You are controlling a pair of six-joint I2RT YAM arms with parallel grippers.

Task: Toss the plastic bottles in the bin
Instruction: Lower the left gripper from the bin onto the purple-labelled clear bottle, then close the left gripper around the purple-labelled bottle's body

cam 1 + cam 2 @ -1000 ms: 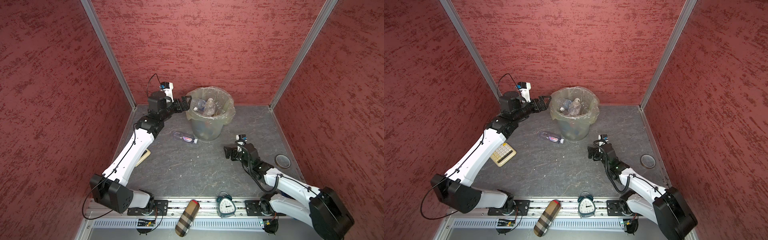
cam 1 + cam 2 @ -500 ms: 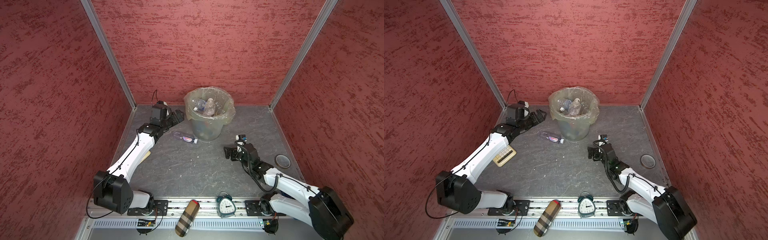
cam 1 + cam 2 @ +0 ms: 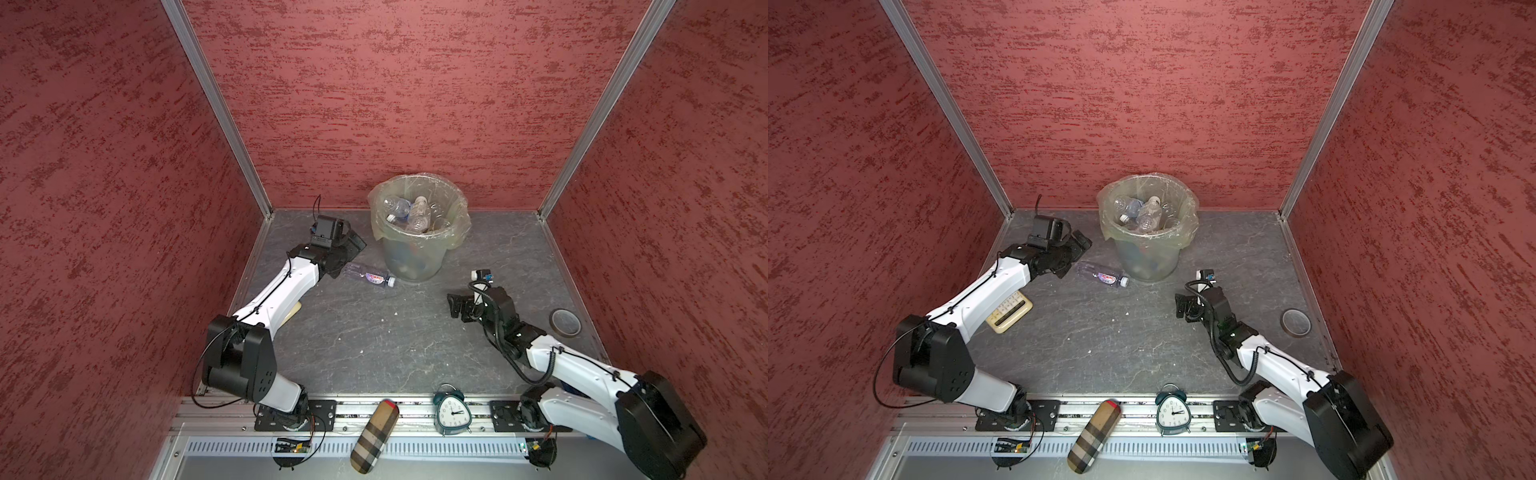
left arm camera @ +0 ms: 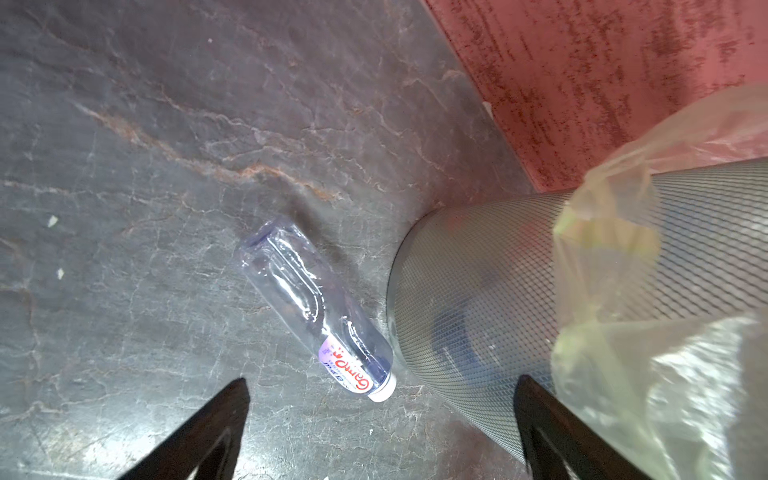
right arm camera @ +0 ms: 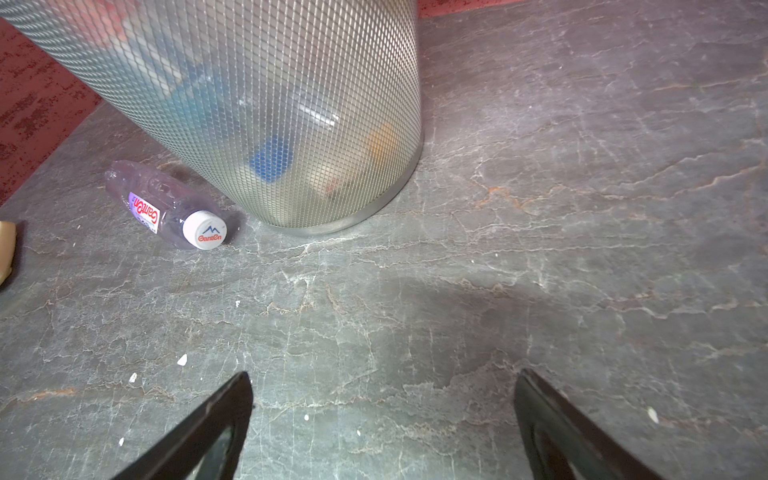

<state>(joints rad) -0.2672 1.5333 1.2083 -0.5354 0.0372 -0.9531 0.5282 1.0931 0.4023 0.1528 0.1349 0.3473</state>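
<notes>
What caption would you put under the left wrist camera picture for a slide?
Open fingers poised near a clear bottle lying on its side beside the lined bin.

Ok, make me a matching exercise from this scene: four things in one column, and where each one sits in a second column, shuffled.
Things
1. bottle
2. clock
3. calculator
4. ring

Places
A. partly under the left arm
B. standing on the front rail
C. lying on its side beside the bin
D. flat on the floor by the right wall

Pairs: 1-C, 2-B, 3-A, 4-D
</notes>
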